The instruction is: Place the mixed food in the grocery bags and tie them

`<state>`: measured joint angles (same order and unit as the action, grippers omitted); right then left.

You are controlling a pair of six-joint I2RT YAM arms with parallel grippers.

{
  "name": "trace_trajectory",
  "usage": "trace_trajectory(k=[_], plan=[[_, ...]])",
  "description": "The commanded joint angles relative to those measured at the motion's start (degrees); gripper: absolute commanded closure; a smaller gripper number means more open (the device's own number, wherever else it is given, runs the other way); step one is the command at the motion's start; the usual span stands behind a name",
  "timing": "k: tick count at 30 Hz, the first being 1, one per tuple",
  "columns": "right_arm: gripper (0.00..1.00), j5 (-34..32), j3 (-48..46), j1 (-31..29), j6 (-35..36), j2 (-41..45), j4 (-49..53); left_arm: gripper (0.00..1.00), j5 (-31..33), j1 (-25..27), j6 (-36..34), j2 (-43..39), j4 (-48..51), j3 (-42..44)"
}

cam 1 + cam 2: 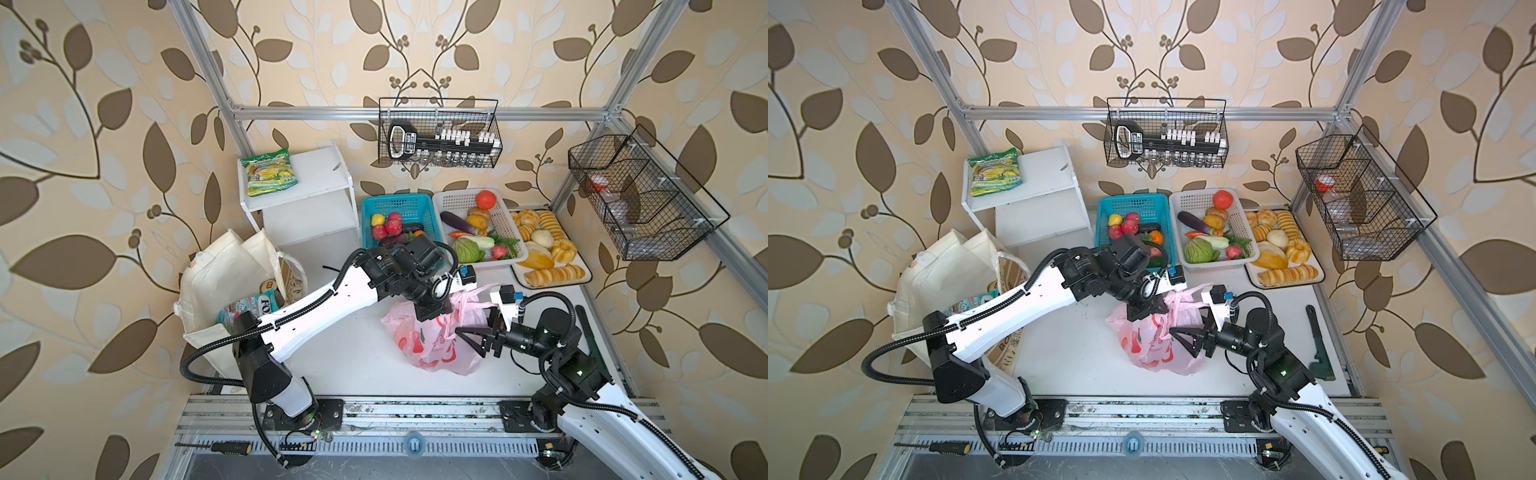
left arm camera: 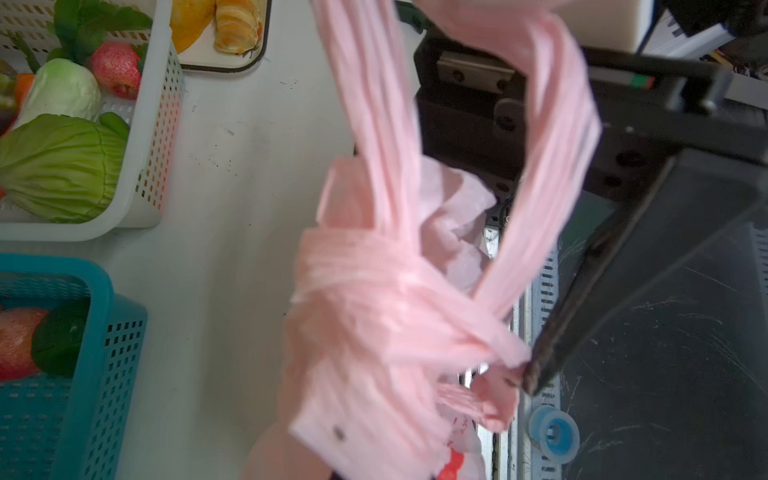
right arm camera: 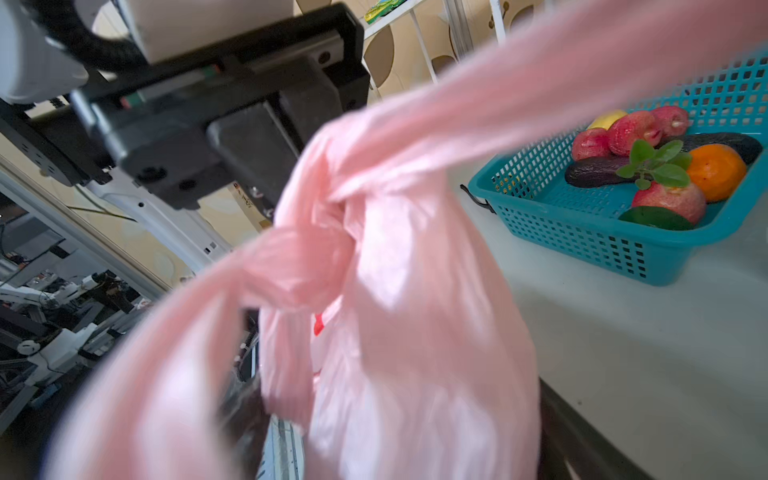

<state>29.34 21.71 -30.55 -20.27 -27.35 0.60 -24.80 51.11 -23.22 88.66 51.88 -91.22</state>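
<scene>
**Pink bag knotted, held by one handle only**

The pink bag (image 1: 432, 345) sits on the tabletop (image 1: 353, 357), right of middle and nearer the front edge. My left gripper (image 2: 532, 372) is clamped on a handle strip (image 2: 478, 328) just past the knot (image 3: 299, 266). My right gripper (image 1: 471, 341) stands wide apart beside the bag, holding nothing. The knot looks loose to me: a one-sided pull could slip it undone, or drag and tip the bag.
</scene>
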Motion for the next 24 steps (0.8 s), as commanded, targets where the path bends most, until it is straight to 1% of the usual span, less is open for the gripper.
trace_trajectory(k=[1,2,3,4,5,7,8,11,12,14,17,19,20,21,22,24], plan=[[0.17,-7.3,-0.7,-0.8,3.1,1.8,0.8,1.0,-7.9,-2.7,-1.6,-3.8,-1.1,0.5],[0.23,-8.0,-0.9,-0.8,3.3,2.2,0.5,1.0,-10.3,-3.5,-2.5,-3.9,-0.2,0.5],[0.26,-8.1,-1.1,-0.8,4.1,2.5,0.0,1.0,-12.7,-4.0,-4.0,-3.9,1.6,0.2],[0.26,-8.0,-1.1,-0.8,5.0,2.6,-0.5,1.0,-13.6,-4.4,-4.8,-3.9,3.3,-0.5],[0.25,-8.1,-0.9,-0.8,5.8,2.7,-0.8,1.0,-14.9,-4.7,-5.9,-3.7,5.0,-1.1],[0.23,-9.2,-0.9,-0.9,8.6,3.4,-1.6,1.0,-19.5,-5.7,-8.7,-3.2,8.6,-2.2],[0.23,-9.7,-1.3,-1.0,9.5,3.8,-2.5,1.0,-20.4,-5.7,-9.7,-2.9,10.1,-2.7],[0.21,-9.8,-3.1,-1.2,10.8,4.4,-9.9,1.0,-22.0,-5.7,-10.5,-1.6,13.1,-3.8],[0.17,-8.8,-3.2,-1.3,11.2,3.7,-12.2,1.0,-22.3,-5.7,-10.5,-1.1,13.6,-3.9],[0.14,-5.9,-2.8,-2.2,12.3,1.2,-15.6,1.0,-23.1,-5.8,-10.4,-0.2,14.2,-4.3],[0.11,-1.3,-1.1,-4.9,16.9,-4.0,-16.7,1.0,-25.2,-5.7,-9.8,0.8,14.6,-5.2],[0.11,0.7,-0.6,-6.8,17.7,-6.5,-19.5,1.0,-26.0,-5.7,-9.9,1.7,15.5,-5.8],[0.13,0.7,-0.5,-7.4,17.7,-7.5,-20.9,1.0,-26.1,-5.7,-10.0,2.1,16.2,-6.1],[0.19,0.6,-0.4,-7.8,17.5,-8.3,-21.7,1.0,-26.0,-5.7,-10.0,2.7,17.1,-6.7],[0.32,-0.2,-0.1,-7.9,17.5,-9.0,-21.7,1.0,-25.2,-5.8,-10.0,3.1,17.9,-7.5],[0.57,-5.1,0.1,-7.9,16.0,-9.0,-19.2,0.99,-24.2,-6.1,-9.7,3.6,19.2,-8.5]])
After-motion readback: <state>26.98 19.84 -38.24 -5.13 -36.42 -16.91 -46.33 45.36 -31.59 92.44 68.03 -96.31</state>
